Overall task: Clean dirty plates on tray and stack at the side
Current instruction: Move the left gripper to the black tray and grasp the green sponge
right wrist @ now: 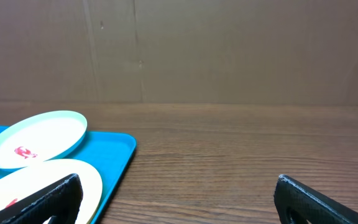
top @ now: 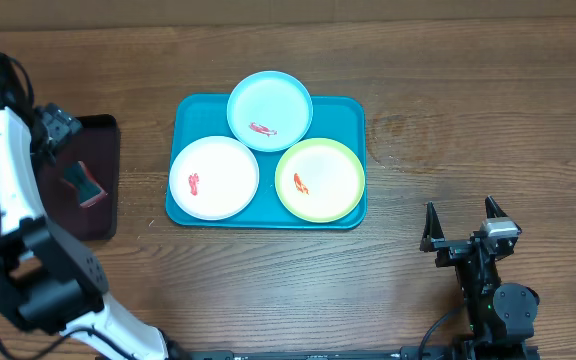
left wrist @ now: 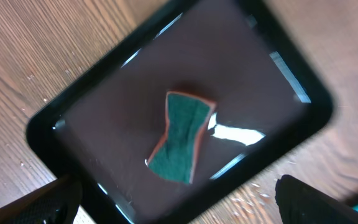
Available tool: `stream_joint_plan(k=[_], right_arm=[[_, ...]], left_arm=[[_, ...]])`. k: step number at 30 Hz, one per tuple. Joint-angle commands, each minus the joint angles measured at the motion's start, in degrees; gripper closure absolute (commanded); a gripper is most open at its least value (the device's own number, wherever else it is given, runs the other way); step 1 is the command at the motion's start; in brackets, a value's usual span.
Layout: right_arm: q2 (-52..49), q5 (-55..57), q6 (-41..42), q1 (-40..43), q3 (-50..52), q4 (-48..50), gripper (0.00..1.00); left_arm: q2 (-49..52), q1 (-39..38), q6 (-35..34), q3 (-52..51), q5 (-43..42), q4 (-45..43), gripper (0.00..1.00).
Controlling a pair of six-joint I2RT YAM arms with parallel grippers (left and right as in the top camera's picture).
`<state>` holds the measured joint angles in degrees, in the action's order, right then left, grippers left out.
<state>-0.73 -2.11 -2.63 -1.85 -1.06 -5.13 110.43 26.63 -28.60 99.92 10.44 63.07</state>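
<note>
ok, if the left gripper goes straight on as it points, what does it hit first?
Probably the green, orange-backed sponge lying in the small dark plastic tray. It sits centred ahead of the open left gripper. Depth is unclear.

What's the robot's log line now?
left end effector: open above green sponge on dark plastic tray | right end effector: open | three round plastic plates, red-smeared, on turquoise plastic tray

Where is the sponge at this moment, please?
In the overhead view the sponge lies inside the small dark tray at the left side of the table, to the left of the turquoise tray.
</note>
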Motion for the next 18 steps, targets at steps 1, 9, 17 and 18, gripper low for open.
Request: stream_joint_plan(k=[1,9,17,18], right_arm=[[0.5,0.1,-0.2,0.3,0.6,0.4,0.00],[0.6,0.1,-0.2,0.3,0.6,0.4,0.00],[0.5,0.1,-0.2,0.3,0.6,0.4,0.00],[0.5,0.1,-0.2,0.3,0.6,0.4,0.00]], left_arm=[[5.3,0.2,-0.9,1.4,1.7,-0.2,0.00],[15.5,0.9,1.7,1.4,1.0,-1.7,0.05],[21.5,1.4,4.9,1.4,0.0,-4.3,0.21],[21.5,1.4,4.9,1.4,0.0,-4.5,0.28]])
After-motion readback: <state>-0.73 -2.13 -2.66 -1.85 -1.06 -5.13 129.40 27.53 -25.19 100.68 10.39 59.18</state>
